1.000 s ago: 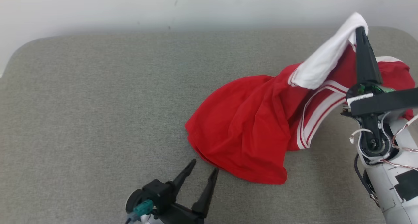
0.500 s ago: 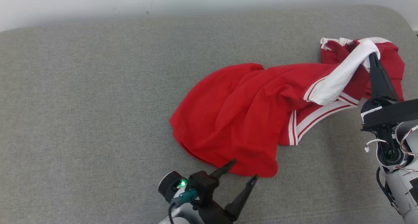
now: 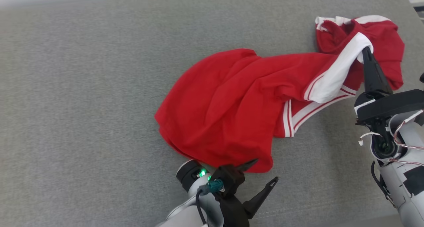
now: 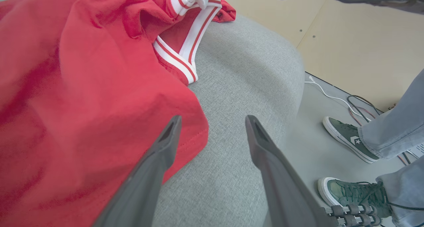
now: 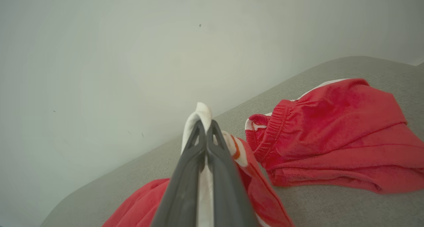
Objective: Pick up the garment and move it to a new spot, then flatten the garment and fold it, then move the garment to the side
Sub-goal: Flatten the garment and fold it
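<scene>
Right claw point(image 3: 365, 51) pinching garment point(image 3: 225, 104), left claw point(image 3: 266, 169) spread

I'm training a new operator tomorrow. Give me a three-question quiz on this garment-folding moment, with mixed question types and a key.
1. True or false: the right gripper is shut on the white band of the garment.
2. The left gripper is: A) shut on the red hem; B) open at the garment's near corner; C) raised against the wall.
3. Fill in: the left wrist view shows a pair of green ____.
Key: 1 true; 2 B; 3 shoes.
</scene>
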Controlling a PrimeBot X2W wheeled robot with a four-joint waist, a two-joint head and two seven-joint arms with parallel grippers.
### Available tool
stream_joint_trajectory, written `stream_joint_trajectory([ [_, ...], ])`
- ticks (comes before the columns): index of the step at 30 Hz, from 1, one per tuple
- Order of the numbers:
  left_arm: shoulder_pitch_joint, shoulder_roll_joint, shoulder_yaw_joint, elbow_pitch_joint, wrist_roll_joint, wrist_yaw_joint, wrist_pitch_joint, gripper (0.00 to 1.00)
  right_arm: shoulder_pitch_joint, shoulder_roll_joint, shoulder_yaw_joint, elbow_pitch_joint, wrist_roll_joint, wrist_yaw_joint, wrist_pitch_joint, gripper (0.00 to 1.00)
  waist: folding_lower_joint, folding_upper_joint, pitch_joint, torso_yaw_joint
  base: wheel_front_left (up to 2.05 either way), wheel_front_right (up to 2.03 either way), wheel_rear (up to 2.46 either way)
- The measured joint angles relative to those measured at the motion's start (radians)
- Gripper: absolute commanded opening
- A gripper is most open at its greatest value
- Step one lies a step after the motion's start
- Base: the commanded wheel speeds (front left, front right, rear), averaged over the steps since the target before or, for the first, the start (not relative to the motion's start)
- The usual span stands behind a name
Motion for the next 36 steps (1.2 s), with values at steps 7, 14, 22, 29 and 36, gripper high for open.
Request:
stream_joint_trajectory([
  [7, -0.051, 0.001, -0.077, 0.005, -0.105, 0.037, 0.01, 1.0, -0.035, 0.031, 0.031, 0.024, 0.001, 0.0, -0.009, 0.0, -0.0001, 0.0, 0.031, -0.048, 0.0, 0.0, 0.0],
  [14, -0.109, 0.002, -0.085, 0.071, -0.154, 0.091, 0.031, 1.0, -0.062, 0.042, 0.051, 0.032, 0.006, 0.0, -0.016, 0.0, 0.0, 0.0, 0.052, -0.082, 0.0, 0.0, 0.0],
  [22, -0.171, 0.0, -0.156, 0.144, -0.161, 0.125, 0.051, 1.0, -0.073, 0.045, 0.07, 0.049, 0.014, 0.0, -0.026, 0.0, 0.0, 0.0, 0.07, -0.117, 0.0, 0.0, 0.0],
  [29, -0.219, -0.001, -0.213, 0.199, -0.145, 0.164, 0.063, 0.26, -0.081, 0.038, 0.078, 0.06, 0.02, 0.0, -0.035, 0.0, -0.0001, 0.0, 0.07, -0.123, 0.0, 0.0, 0.0],
  [36, -0.225, 0.0, -0.25, 0.183, -0.171, 0.169, 0.06, 0.0, -0.084, 0.023, 0.079, 0.069, 0.032, 0.0, -0.044, 0.0, -0.0002, 0.0, 0.063, -0.108, 0.0, 0.0, 0.0],
])
